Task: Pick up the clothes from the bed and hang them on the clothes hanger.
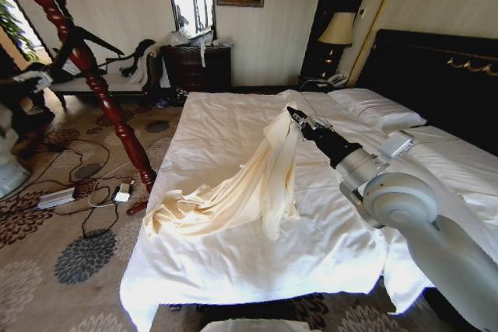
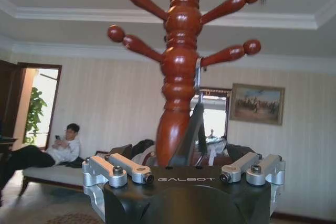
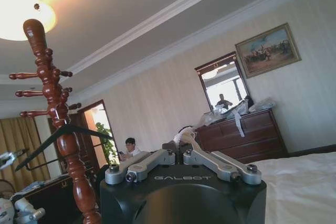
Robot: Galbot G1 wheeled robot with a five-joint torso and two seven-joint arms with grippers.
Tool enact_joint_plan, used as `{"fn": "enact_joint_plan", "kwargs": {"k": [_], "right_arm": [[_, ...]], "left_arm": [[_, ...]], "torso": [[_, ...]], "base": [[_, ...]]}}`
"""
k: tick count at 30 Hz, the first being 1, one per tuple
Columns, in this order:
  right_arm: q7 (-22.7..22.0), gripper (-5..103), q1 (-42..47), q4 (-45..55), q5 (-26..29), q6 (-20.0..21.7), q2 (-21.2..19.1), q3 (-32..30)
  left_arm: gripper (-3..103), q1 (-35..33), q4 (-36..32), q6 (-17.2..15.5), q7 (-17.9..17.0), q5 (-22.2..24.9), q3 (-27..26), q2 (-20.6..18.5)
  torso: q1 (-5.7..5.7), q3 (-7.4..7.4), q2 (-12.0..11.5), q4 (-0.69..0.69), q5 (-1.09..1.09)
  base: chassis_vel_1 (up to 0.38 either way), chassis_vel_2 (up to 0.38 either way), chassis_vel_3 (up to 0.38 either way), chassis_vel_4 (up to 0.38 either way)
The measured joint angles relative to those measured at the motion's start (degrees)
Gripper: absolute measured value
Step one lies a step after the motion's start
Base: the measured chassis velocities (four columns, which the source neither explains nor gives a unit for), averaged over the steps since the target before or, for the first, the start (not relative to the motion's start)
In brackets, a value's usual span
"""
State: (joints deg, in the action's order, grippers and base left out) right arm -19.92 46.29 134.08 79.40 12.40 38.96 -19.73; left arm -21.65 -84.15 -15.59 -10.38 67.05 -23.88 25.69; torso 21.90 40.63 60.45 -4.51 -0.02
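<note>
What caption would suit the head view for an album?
Right gripper lifts the cream clothes off the white bed, jaws shut on the fabric.

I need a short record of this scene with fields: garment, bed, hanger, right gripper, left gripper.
garment: clothes, one end lifted, the rest trailing on the bed
bed: bed, white sheets
hanger: clothes hanger, black, hanging on the coat stand
right gripper: right gripper, over the bed, shut on the clothes
left gripper: left gripper, close to the coat stand

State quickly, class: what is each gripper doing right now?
Right gripper: shut on the clothes, lifting one end above the bed.
Left gripper: beside the coat stand; cannot be told.
</note>
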Motion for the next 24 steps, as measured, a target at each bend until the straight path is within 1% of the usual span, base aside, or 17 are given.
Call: {"fn": "enact_joint_plan", "kwargs": {"k": [1,2,5,6,7,8,9,10,13,14,15,17,18,21,23,24], "right_arm": [[0.0,1,0.1,-0.3,-0.2,0.0,0.2,0.2],[0.0,1,0.2,-0.6,-0.3,0.0,0.3,0.2],[0.0,1,0.2,-0.6,-0.3,0.0,0.4,0.2],[0.1,1,0.3,-1.1,-0.4,0.0,0.4,0.3],[0.1,1,0.5,-1.6,-0.5,0.0,0.3,0.3],[0.0,1,0.5,-1.9,-0.6,0.0,0.2,0.3],[0.0,1,0.5,-2.0,-0.6,0.0,0.1,0.3],[0.0,1,0.5,-2.0,-0.6,0.0,0.1,0.3],[-0.1,1,0.5,-2.0,-0.7,0.0,0.4,0.4],[-0.1,1,0.6,-1.9,-0.7,0.0,0.5,0.4],[-0.1,1,0.6,-1.9,-0.7,0.0,0.5,0.4],[-0.2,1,1.0,-1.6,-0.8,0.0,0.6,0.5],[-0.2,1,1.3,-1.5,-0.9,0.0,0.5,0.4],[-0.2,1,2.0,-1.1,-1.0,0.0,0.3,0.1],[-0.3,1,2.8,-0.7,-1.1,0.0,0.0,-0.4],[-0.3,1,2.8,-0.7,-1.1,0.0,0.0,-0.4]], "left_arm": [[100,5.7,2.5,-0.4,-0.2,-0.5,4.2,1.4],[100,10.0,4.5,-0.9,-0.5,-1.3,7.4,2.8],[100,11.0,5.0,-1.1,-0.6,-1.6,8.1,3.1],[100,17.0,8.5,-3.4,-3.0,-3.2,11.9,5.2],[100,24.6,13.0,-9.6,-6.6,-4.8,16.1,7.6],[100,28.7,15.6,-13.6,-7.8,-5.3,18.7,8.6],[100,30.7,16.8,-15.9,-8.0,-5.4,20.4,9.1],[100,30.7,16.8,-15.9,-8.0,-5.4,20.4,9.1],[100,35.9,19.3,-21.5,-8.3,-4.4,25.6,10.3],[100,37.0,19.7,-22.7,-8.3,-4.1,26.9,10.6],[100,37.0,19.7,-22.7,-8.3,-4.1,26.9,10.6],[100,39.0,20.0,-25.7,-8.7,-3.2,29.5,11.2],[100,39.9,20.1,-26.5,-8.7,-3.1,30.8,11.3],[100,41.3,20.7,-27.0,-9.2,-2.9,32.4,11.8],[100,42.7,21.1,-27.1,-10.9,-2.1,33.8,12.0],[100,42.7,21.1,-27.1,-10.9,-2.1,33.8,12.0]], "torso": [[0.01,0.0,0.0,0.02,0.03],[0.0,0.0,0.0,0.04,0.03],[0.0,0.0,0.0,0.03,0.03],[-0.01,0.0,0.0,0.03,0.02],[0.0,0.0,0.0,0.07,0.03],[-0.02,-0.01,0.0,0.07,0.03],[-0.02,-0.01,0.0,0.05,0.02],[-0.02,-0.01,0.0,0.05,0.02],[-0.02,-0.01,0.0,0.06,0.02],[-0.01,-0.01,0.0,0.06,0.02],[-0.01,-0.01,0.0,0.06,0.02],[-0.02,-0.01,0.0,0.04,0.02],[-0.02,-0.01,0.0,0.04,0.02],[-0.02,-0.01,0.0,0.05,0.03],[-0.02,-0.01,0.0,0.04,0.02],[-0.02,-0.01,0.0,0.04,0.02]], "base": [[0.0,0.0,0.0,0.0],[0.0,0.0,0.0,0.0],[0.0,0.0,0.0,0.0],[0.0,0.0,0.0,0.0],[0.0,0.0,0.0,0.0],[0.0,0.0,0.0,0.0],[0.0,0.0,0.0,0.0],[0.0,0.0,0.0,0.0],[0.0,0.0,0.0,0.0],[0.0,0.0,0.0,0.0],[0.0,0.0,0.0,0.0],[0.0,0.0,0.0,0.0],[0.0,0.0,0.0,0.0],[0.0,0.0,0.0,0.0],[0.0,0.0,0.0,0.0],[0.0,0.0,0.0,0.0]]}}
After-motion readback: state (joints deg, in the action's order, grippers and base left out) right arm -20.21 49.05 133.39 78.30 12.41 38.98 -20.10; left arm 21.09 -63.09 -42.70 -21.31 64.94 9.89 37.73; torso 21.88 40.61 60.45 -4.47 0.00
